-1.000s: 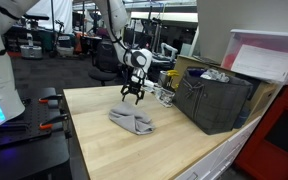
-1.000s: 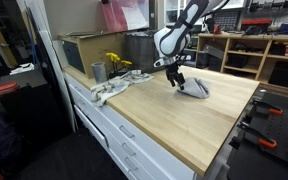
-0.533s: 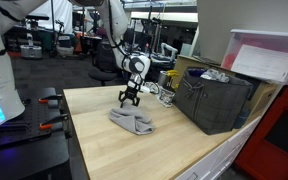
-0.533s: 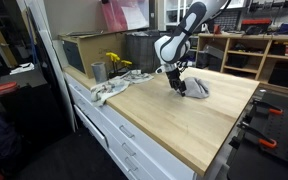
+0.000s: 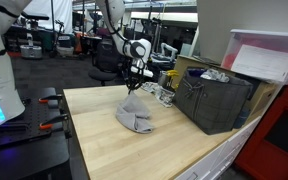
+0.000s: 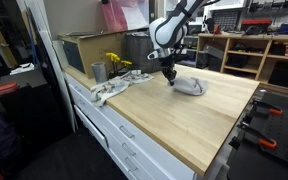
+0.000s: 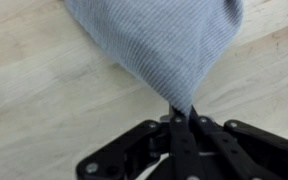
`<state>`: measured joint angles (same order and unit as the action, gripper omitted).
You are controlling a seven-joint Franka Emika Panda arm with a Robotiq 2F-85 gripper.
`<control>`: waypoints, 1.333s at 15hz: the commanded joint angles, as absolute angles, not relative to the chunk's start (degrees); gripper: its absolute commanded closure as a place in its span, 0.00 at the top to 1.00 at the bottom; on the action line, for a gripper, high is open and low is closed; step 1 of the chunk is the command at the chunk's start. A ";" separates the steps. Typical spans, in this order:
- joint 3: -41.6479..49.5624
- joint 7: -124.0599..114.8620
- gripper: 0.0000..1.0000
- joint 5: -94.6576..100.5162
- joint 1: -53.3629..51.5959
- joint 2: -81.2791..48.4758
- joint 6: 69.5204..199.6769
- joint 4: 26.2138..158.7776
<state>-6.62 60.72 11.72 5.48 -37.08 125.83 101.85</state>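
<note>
Your pincer [image 7: 181, 112] pinches a peak of the grey knitted cloth [image 7: 154, 45], tenting it off the wooden worktop [image 5: 94, 135]; lifting higher needs a firm grip.

A dark crate [image 5: 216, 105] stands on a pale wooden workbench [image 5: 89, 145] with a pale lidded box [image 5: 267, 58] behind it, while a metal cup [image 6: 98, 71], something yellow [image 6: 116, 62] and a crumpled light rag [image 6: 106, 92] sit near the bench's edge above white drawers [image 6: 119, 135].
</note>
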 commanded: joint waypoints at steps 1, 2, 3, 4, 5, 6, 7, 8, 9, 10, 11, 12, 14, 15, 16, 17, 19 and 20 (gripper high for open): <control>-8.94 65.05 0.01 9.63 5.48 -30.60 125.56 103.95; -9.72 66.50 0.01 9.18 5.46 -29.58 125.67 104.05; -10.83 68.61 0.01 8.43 5.63 -28.27 126.28 104.71; -11.58 70.90 0.01 7.94 5.61 -27.19 126.65 105.23; -12.46 73.35 0.01 7.15 5.64 -25.67 126.79 106.12; -13.15 75.37 0.30 6.40 5.70 -24.43 126.56 106.71; -13.77 77.45 0.31 5.47 5.87 -23.32 126.40 107.17; -14.13 78.90 0.36 4.45 6.03 -22.31 126.18 107.48; -13.92 79.41 0.45 3.32 6.38 -21.13 125.60 107.36; -13.62 79.54 0.52 2.55 6.47 -20.24 125.37 107.42; -13.12 79.63 0.60 1.52 6.83 -19.17 125.22 107.37; -12.37 78.93 0.67 0.67 7.19 -18.18 125.15 107.29; -10.11 76.58 0.82 -0.94 7.97 -16.96 125.34 107.15; -8.34 74.69 0.89 -0.91 8.25 -16.78 125.35 107.20; -7.03 73.98 0.97 -1.27 8.64 -16.89 125.46 107.14; -5.45 72.71 1.00 -1.21 8.97 -17.42 125.52 107.24; -2.98 70.19 1.00 -1.05 9.62 -19.14 125.42 107.21; -2.05 69.39 1.00 -1.10 9.98 -20.17 125.41 107.20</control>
